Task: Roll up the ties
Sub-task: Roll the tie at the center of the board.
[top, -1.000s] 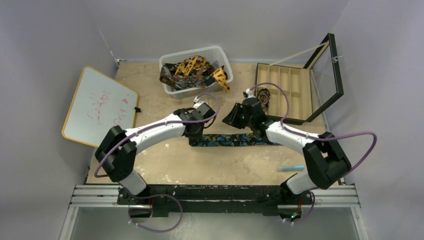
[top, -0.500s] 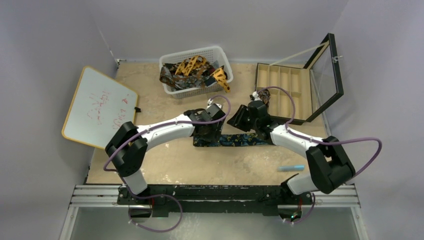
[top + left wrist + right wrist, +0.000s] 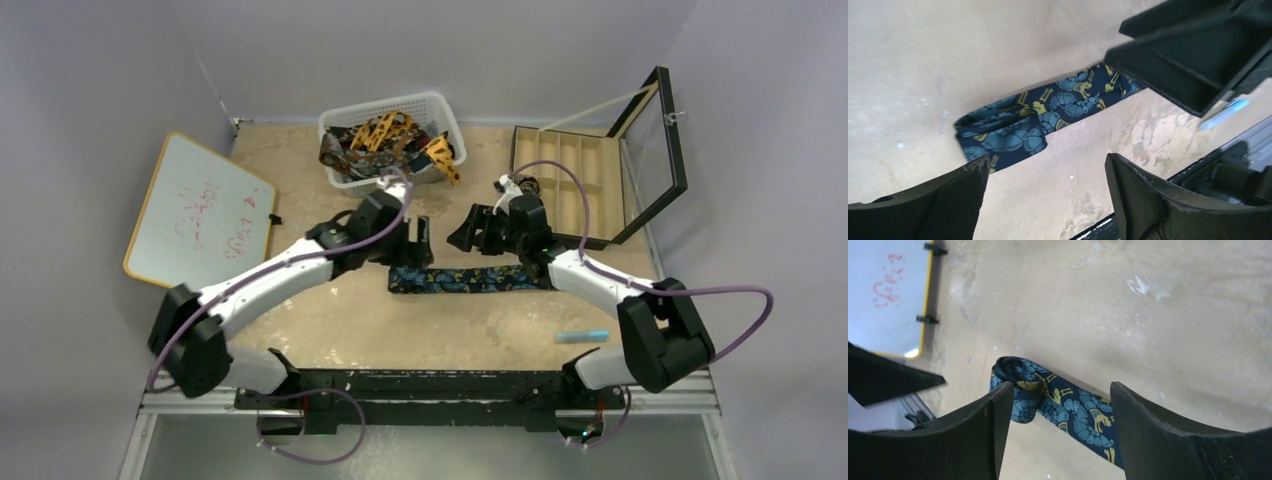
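Observation:
A dark navy tie [image 3: 465, 279] with blue-gold print lies flat across the table's middle, its left end [image 3: 998, 135] folded over on itself. My left gripper [image 3: 422, 243] hangs open just behind that folded end, with nothing between its fingers [image 3: 1047, 160]. To its right my right gripper [image 3: 466, 234] is also open and empty above the tie [image 3: 1073, 410], its fingers standing to either side of the strip in the right wrist view. More ties, orange-yellow [image 3: 385, 128] and dark brown [image 3: 335, 150], are heaped in the white basket [image 3: 385, 103].
A whiteboard [image 3: 200, 212] lies at the left. An open black compartment box [image 3: 570, 165] with a raised lid stands at the back right. A light blue marker [image 3: 582, 336] rests near the front right. The two grippers hang close together.
Both grippers have opened and let go of the navy tie, and the left one has lifted away from it. The left arm's elbow has swung out to the left. The tie stays put.

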`<action>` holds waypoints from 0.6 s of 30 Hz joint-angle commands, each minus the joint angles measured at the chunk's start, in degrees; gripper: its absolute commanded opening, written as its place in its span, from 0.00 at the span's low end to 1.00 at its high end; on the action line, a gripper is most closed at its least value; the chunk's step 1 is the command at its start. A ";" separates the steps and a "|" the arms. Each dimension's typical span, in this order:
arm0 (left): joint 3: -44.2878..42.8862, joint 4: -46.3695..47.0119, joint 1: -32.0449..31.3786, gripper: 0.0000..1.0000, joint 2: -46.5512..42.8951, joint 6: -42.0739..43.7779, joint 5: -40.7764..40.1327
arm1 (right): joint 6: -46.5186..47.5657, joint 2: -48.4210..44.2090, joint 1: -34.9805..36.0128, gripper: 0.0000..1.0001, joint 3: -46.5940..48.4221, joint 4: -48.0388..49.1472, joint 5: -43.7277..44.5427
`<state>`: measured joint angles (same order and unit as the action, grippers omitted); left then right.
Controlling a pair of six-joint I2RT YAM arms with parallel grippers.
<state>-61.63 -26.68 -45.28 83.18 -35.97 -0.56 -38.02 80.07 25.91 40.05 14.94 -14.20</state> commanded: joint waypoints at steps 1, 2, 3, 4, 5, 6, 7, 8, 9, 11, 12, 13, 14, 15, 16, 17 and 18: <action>4.45 2.97 5.17 0.83 -10.96 -0.55 3.39 | 15.12 -1.69 0.13 0.75 1.97 10.02 -10.27; 6.27 2.60 7.55 0.86 -13.88 -0.45 4.18 | 19.68 -1.99 0.51 0.76 1.48 12.04 -13.50; 7.52 2.00 8.84 0.87 -15.96 -0.28 4.32 | 23.78 -2.10 1.28 0.77 1.01 13.47 -15.68; 8.58 1.15 10.65 0.89 -17.69 -0.14 4.53 | 29.36 -1.98 2.36 0.96 1.08 13.53 -17.50; 9.83 0.62 12.97 0.90 -19.00 0.13 5.38 | 36.40 -1.31 3.97 0.98 2.18 11.68 -18.47; 11.10 0.35 15.45 0.90 -20.11 0.64 7.18 | 43.38 -0.51 6.38 0.99 4.43 7.53 -17.67; 12.36 0.37 18.47 0.90 -20.99 1.04 9.42 | 49.28 1.58 8.84 0.99 6.54 4.05 -15.86; 13.66 0.50 22.28 0.90 -21.83 1.49 11.81 | 53.25 3.44 11.45 0.99 8.50 0.93 -13.36; 14.81 0.79 24.59 0.90 -22.50 1.66 13.84 | 57.12 5.62 13.30 0.99 10.21 -0.62 -12.11; 16.91 1.49 27.89 0.90 -23.54 2.19 17.34 | 61.98 9.24 15.34 0.99 13.02 -3.94 -11.14; 17.72 1.79 29.97 0.90 -23.92 2.33 18.79 | 64.12 10.68 15.95 0.99 14.12 -5.66 -11.23; 18.48 1.97 31.14 0.90 -24.29 2.50 20.05 | 65.90 11.66 16.54 0.99 15.07 -7.01 -11.36; 19.14 2.32 32.00 0.90 -24.56 2.69 20.89 | 67.36 12.38 17.11 0.99 15.95 -8.07 -11.07; 19.73 2.34 32.73 0.90 -24.75 2.85 21.49 | 68.47 12.85 17.70 0.99 16.28 -8.39 -10.86; 20.11 2.36 33.32 0.90 -24.81 3.05 21.94 | 69.46 13.36 18.04 0.99 16.62 -8.76 -11.00; 20.49 2.38 33.78 0.90 -24.91 3.34 22.25 | 70.23 13.93 18.39 0.99 17.03 -9.08 -11.06; 20.67 2.39 34.17 0.90 -24.97 3.44 22.46 | 70.57 14.61 18.52 0.99 17.40 -9.21 -11.11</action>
<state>-41.87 -25.85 -12.88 60.16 -34.68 16.38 22.76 93.62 43.86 54.54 10.63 -25.98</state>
